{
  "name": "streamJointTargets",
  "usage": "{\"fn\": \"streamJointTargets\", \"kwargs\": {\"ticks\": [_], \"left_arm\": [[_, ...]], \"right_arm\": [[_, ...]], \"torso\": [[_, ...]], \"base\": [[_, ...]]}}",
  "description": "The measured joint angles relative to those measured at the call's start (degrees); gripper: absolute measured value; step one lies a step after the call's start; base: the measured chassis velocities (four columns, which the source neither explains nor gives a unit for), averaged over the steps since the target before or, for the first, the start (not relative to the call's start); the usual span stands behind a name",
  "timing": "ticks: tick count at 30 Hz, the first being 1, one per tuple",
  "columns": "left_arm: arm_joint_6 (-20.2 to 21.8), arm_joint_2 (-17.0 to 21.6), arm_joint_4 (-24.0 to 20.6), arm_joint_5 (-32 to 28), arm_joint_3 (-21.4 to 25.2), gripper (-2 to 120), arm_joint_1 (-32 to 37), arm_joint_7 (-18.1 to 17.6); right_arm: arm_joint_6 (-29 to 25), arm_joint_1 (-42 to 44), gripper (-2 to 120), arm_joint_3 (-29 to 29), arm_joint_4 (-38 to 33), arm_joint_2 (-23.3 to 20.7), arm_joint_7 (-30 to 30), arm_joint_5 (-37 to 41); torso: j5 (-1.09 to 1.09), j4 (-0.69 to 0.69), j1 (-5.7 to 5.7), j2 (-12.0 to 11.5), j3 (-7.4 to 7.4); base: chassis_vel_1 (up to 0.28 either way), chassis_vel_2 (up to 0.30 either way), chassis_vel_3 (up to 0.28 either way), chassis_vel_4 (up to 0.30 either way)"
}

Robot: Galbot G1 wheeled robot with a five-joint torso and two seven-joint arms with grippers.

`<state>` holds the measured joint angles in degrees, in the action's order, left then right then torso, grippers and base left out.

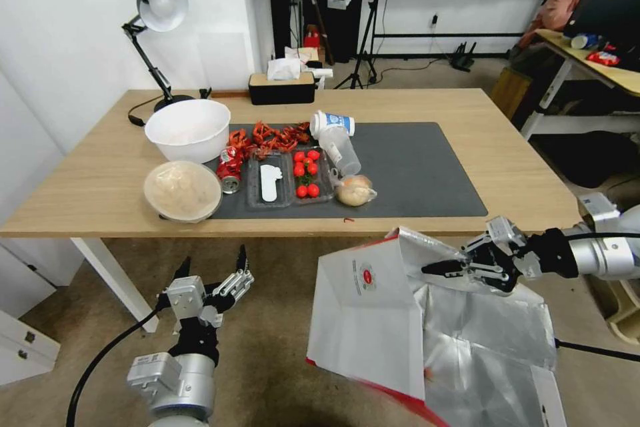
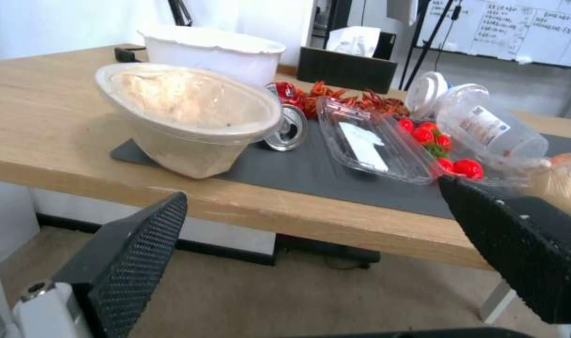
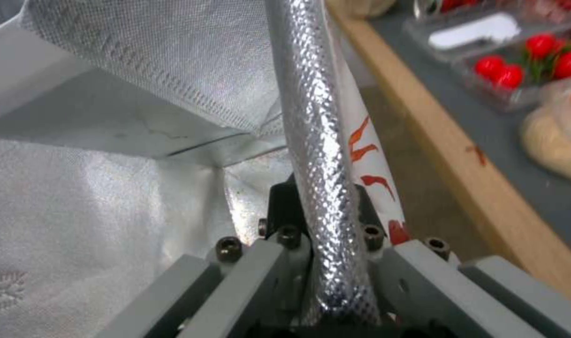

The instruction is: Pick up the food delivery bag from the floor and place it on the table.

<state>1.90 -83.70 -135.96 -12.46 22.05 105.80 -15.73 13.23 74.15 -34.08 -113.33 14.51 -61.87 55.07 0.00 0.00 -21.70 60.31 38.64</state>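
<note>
Your right claw [image 1: 448, 267] is clamped on the foil-lined rim of the bag [image 1: 373, 320], which hangs from it beside the near edge of the table [image 1: 100, 180], above the carpet [image 1: 267, 347]. The bag looks light but floppy: thin paper and foil that crumples and swings, so that rim pinch seems a fair hold, though it could tear or slip. Beyond the claw the mat [image 1: 413, 167] has a bare stretch. Further left from it lie a bun in a plastic bag [image 1: 353, 191], a tomato tray [image 1: 308, 173], cups [image 1: 337, 140] and bowls [image 1: 183, 190], which the bag could sweep. Your left claw [image 1: 212, 265] waits with fingers apart, well away, below the table edge.
</note>
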Motion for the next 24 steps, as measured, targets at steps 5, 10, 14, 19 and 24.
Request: {"fn": "streamJointTargets", "kwargs": {"ticks": [5,10,14,19,24], "left_arm": [[-0.07,0.18,0.04,-0.09,0.05,100,-0.09,-0.21],[-0.08,0.37,0.04,-0.2,0.18,100,-0.24,-0.4],[-0.09,0.39,0.04,-0.24,0.21,100,-0.31,-0.47],[-0.11,0.49,0.04,-0.31,0.3,100,-0.41,-0.6],[-0.12,0.42,0.05,-0.32,0.23,100,-0.52,-0.68]], "right_arm": [[0.61,-0.86,0,-0.55,0.55,-0.47,-0.07,4.01],[2.2,-2.36,0,-0.7,0.95,-1.3,-1.03,9.77],[3.01,-3.9,0,-0.7,1.14,-2.03,-1.0,13.2],[4.32,-6.13,0,-0.76,1.52,-3.33,-0.72,19.97],[5.82,-8.24,0,-1.04,1.67,-5.45,0.08,27.91]], "torso": [[0.0,0.0,0.01,-0.03,-0.02],[0.0,0.0,0.03,-0.06,-0.04],[0.0,0.0,0.04,-0.08,-0.04],[0.0,0.0,0.04,-0.1,-0.05],[0.0,0.0,0.05,-0.11,-0.06]], "base": [[0.0,0.0,0.0,0.0],[0.0,0.0,0.0,0.0],[0.0,0.0,0.0,0.0],[0.0,0.0,0.0,0.0],[0.0,0.0,0.0,0.0]]}}
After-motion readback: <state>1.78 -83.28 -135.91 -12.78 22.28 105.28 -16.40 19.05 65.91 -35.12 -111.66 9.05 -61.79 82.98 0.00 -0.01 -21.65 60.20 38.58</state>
